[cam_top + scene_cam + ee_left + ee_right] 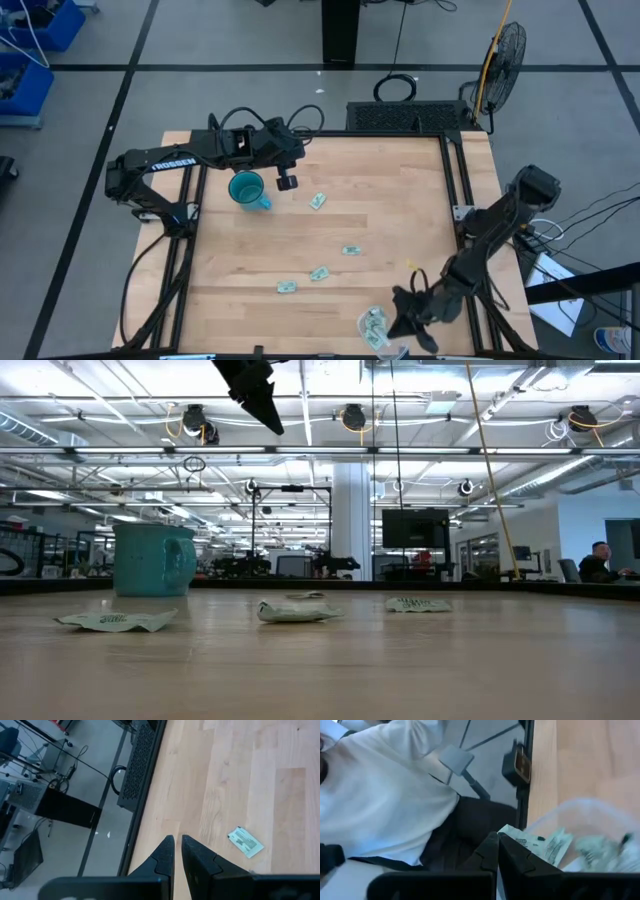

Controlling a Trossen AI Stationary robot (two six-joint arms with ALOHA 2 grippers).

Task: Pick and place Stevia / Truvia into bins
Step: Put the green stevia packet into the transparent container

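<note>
The teal mug point(246, 190) point(153, 560) stands at the table's far left. My left gripper point(287, 181) point(177, 840) hangs shut and empty just right of the mug, above the wood. Several pale green Stevia sachets lie flat on the table, one point(318, 201) point(246, 842) close to that gripper, others point(351, 250) point(319, 273) toward the middle. The clear tub point(378, 332) point(585, 807) stands at the near edge with sachets inside. My right gripper point(400, 322) point(498, 839) is beside the tub's rim, shut on a sachet point(535, 842). My right gripper pinches one end of a sachet point(509, 833) between its two fingertips. The sachet sticks out past the fingers toward the tub, clear of the table, beside the tub's rim. I cannot tell whether it touches the rim.
A person in a white top and dark trousers point(395, 800) stands close to the table's near edge by the tub. Black frame rails point(455, 190) run along the table's sides. Sachets lie on the wood between the mug and the tub. Another sachet point(287, 287) lies near the front.
</note>
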